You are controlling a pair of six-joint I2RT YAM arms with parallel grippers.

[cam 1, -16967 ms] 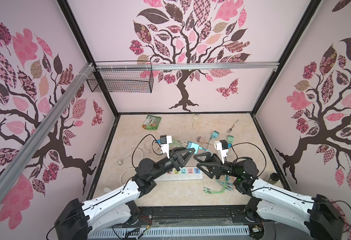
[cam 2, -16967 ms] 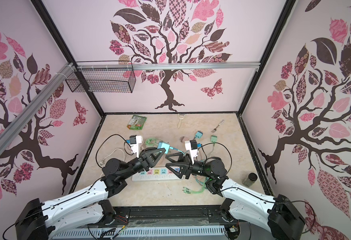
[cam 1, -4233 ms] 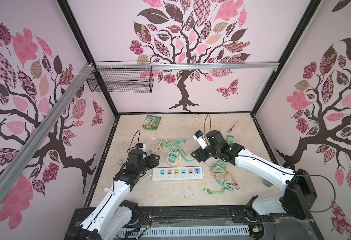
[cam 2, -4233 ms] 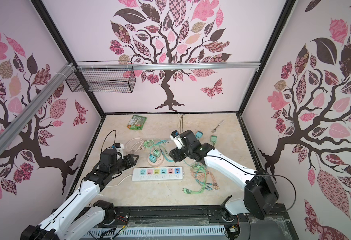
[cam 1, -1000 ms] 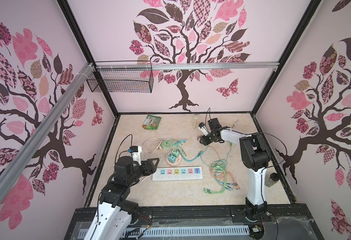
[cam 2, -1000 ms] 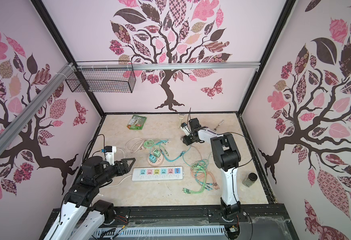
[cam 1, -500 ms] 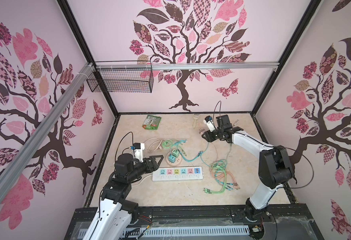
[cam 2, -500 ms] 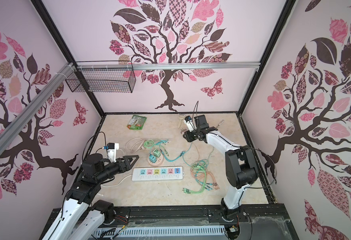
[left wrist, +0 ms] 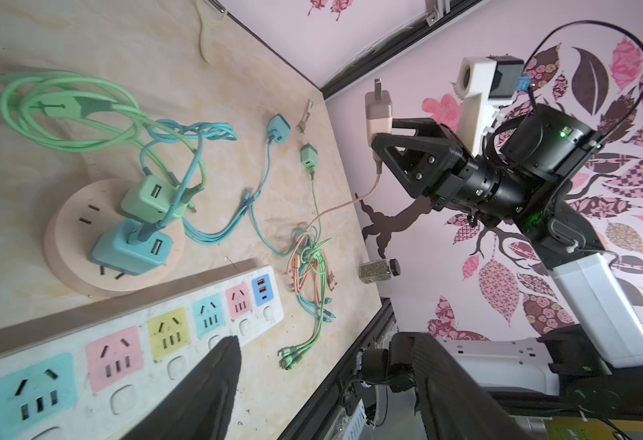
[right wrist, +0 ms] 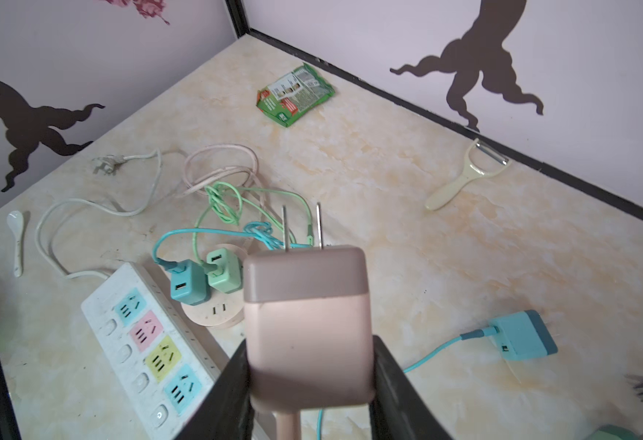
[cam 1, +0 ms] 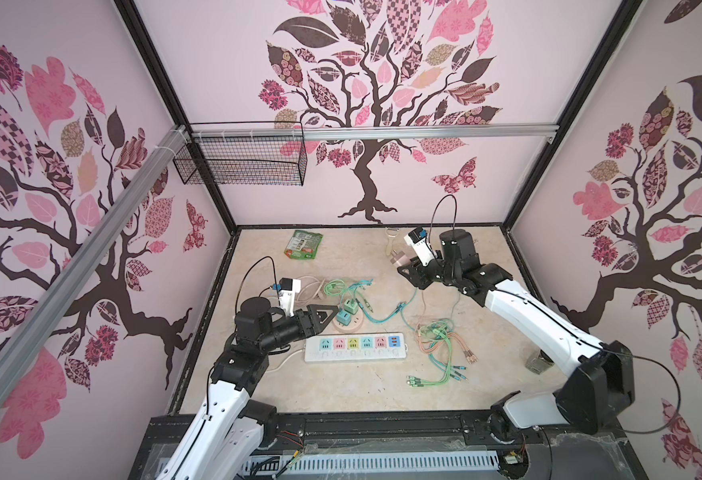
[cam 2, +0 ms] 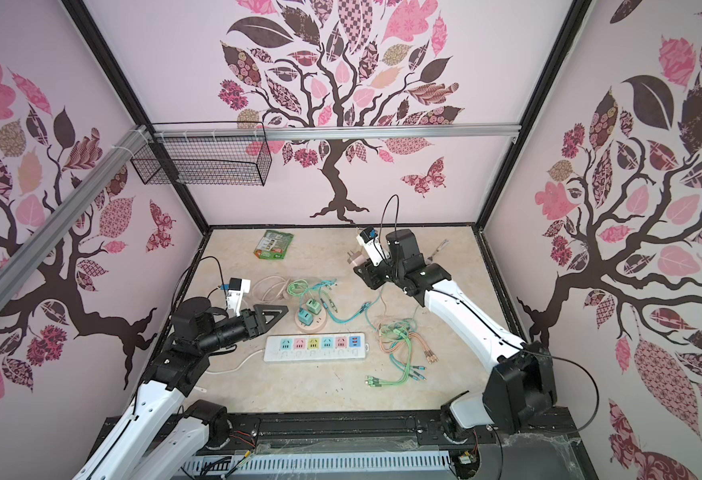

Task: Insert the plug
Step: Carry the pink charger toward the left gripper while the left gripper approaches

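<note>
In both top views the right hand (cam 1: 408, 271) grips the pink plug (cam 1: 399, 261) aloft over the bench's (cam 1: 341, 386) far side, well apart from the strip (cam 1: 355, 347), and the open left hand (cam 1: 322, 318) hovers beside the strip's left end. The left wrist view shows the plug's cord (left wrist: 378, 173) trailing down to the bench. In the right wrist view the jaws pinch its flat sides, leaving the prongs (right wrist: 301, 228) free; it looks light, rigid and smooth, so hold the body, not prongs or cord.
</note>
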